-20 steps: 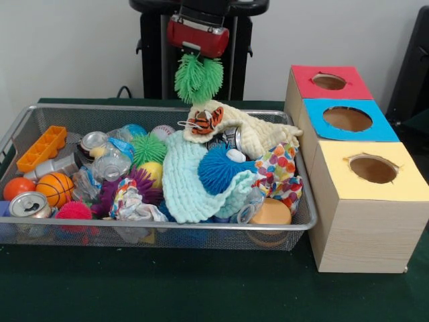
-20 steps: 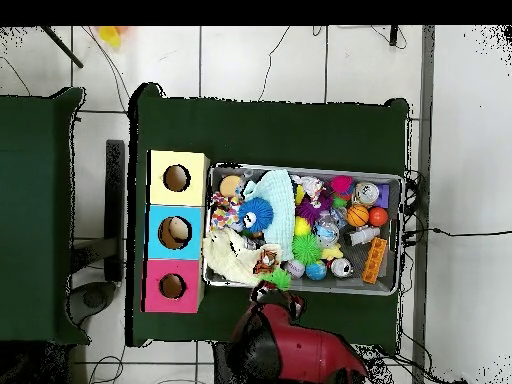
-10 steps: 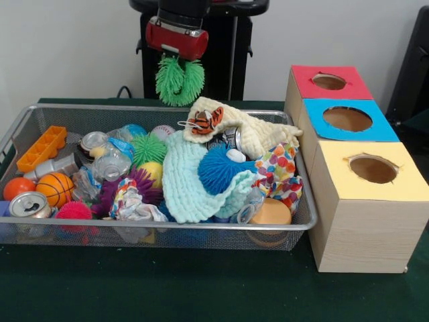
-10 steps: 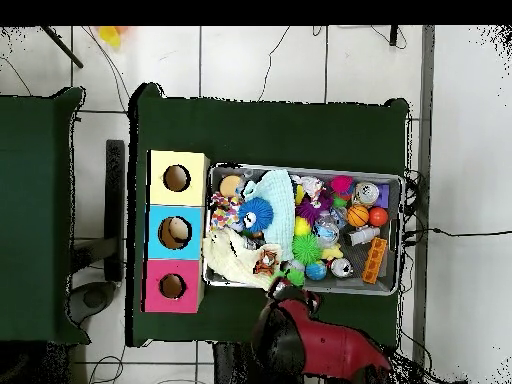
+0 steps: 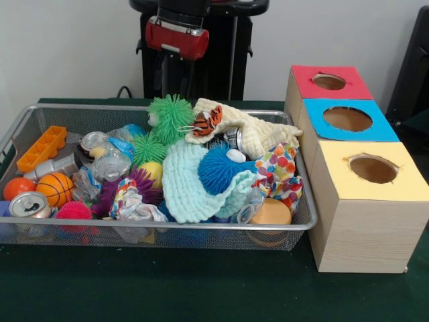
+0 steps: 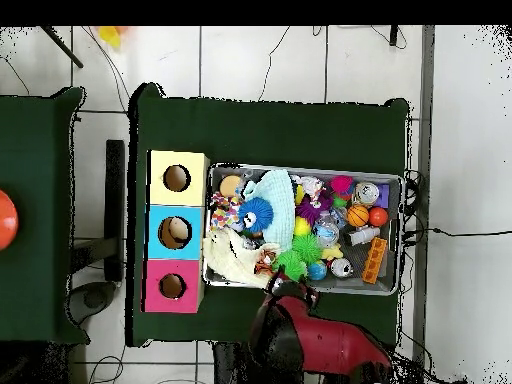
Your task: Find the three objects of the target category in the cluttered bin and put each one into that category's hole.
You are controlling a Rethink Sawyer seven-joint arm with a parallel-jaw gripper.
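Note:
A green spiky ball [image 5: 171, 117] lies at the back of the wire bin [image 5: 134, 109], against the cream cloth [image 5: 251, 131]; in the overhead view this green ball [image 6: 293, 262] sits just inside the bin's near rim. My gripper [image 5: 177, 70] hangs above it, open and holding nothing, below its red body. From above, the gripper [image 6: 285, 290] is at the bin's edge. Other spiky balls in the bin: a second green one [image 5: 148, 149], a blue one [image 5: 218, 168], a purple one [image 5: 137, 181], a pink one [image 5: 74, 211].
Three boxes with holes stand beside the bin: red [image 5: 328, 82], blue [image 5: 347, 119], yellow [image 5: 373, 169]. The bin also holds a mint knitted cloth [image 5: 184, 181], a basketball [image 5: 55, 188], cans, an orange tray [image 5: 41, 147]. An orange round thing [image 6: 5, 220] shows at the overhead view's left edge.
The green spiky ball, held in the gripper a second ago, has dropped into the back of the bin. The gripper shifted away from the boxes and let go.

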